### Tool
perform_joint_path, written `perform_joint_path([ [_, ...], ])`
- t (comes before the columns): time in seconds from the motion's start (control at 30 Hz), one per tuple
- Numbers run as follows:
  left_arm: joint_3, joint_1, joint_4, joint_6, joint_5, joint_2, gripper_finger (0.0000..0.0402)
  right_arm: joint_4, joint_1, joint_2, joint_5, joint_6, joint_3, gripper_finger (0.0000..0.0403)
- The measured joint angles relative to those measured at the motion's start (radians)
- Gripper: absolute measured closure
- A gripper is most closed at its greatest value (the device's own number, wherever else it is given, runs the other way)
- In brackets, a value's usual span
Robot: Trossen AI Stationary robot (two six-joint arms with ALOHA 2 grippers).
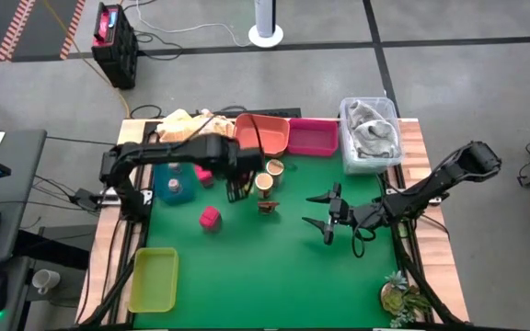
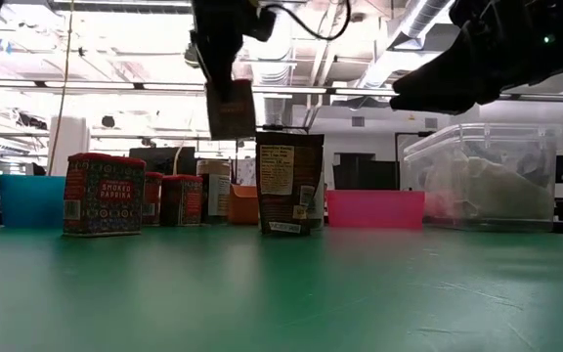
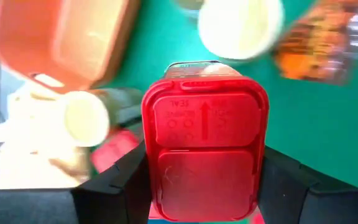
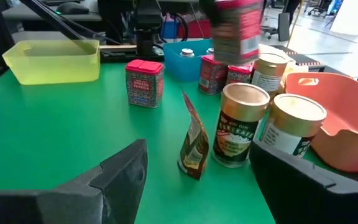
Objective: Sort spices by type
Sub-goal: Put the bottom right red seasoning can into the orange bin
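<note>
Red-lidded spice tin (image 3: pixel 204 155) clamped in my left tool (image 3: pixel 201 186), lifted; round jars (image 1: pixel 269 175) and another tin (image 1: pixel 210 218) at six o'clock remain unsorted; right tool (image 1: pixel 328 213) apart, idle.

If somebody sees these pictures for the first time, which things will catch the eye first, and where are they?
The left gripper holds a red-lidded spice tin in the air above the green mat, near the orange tray. Below it stand two round jars and a brown pouch, with a red paprika tin alone nearer the front. The right gripper waits open over the mat's right side.
</note>
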Motion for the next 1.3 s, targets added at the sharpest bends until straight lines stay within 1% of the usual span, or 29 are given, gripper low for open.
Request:
perform_joint_path([
  [0.33,0.0,0.194,0.182,0.141,0.005,0.0,0.0189,-0.003,-0.022,0.0,0.0,-0.023,0.0,0.0094],
  [0.47,0.001,0.271,0.259,0.17,0.077,0.007,0.0189,-0.003,-0.04,0.0,0.0,-0.038,0.0,0.0094],
  [0.53,0.002,0.307,0.291,0.189,0.091,0.011,0.0189,-0.004,-0.052,0.0,0.0,-0.041,0.0,0.0094],
  [0.67,0.021,0.372,0.329,0.204,0.104,0.059,0.0189,-0.013,-0.075,0.0,-0.012,-0.043,0.0,0.0094],
  [0.83,0.098,0.416,0.338,0.158,0.121,0.152,0.0189,-0.038,-0.087,0.0,-0.015,-0.043,0.0,0.0094],
  [0.93,0.152,0.429,0.325,0.099,0.114,0.22,0.0189,-0.049,-0.087,0.0,-0.015,-0.04,0.0,0.0094],
  [1.1,0.241,0.463,0.227,0.004,0.105,0.327,0.0189,-0.048,-0.079,0.0,-0.015,-0.038,0.0,0.0094],
  [1.2,0.253,0.482,0.186,-0.024,0.099,0.376,0.0189,-0.046,-0.068,0.0,-0.016,-0.038,0.0,0.0094],
  [1.3,0.253,0.491,0.191,-0.051,0.103,0.406,0.0188,-0.046,-0.062,0.0,-0.016,-0.037,0.0,0.0094],
])
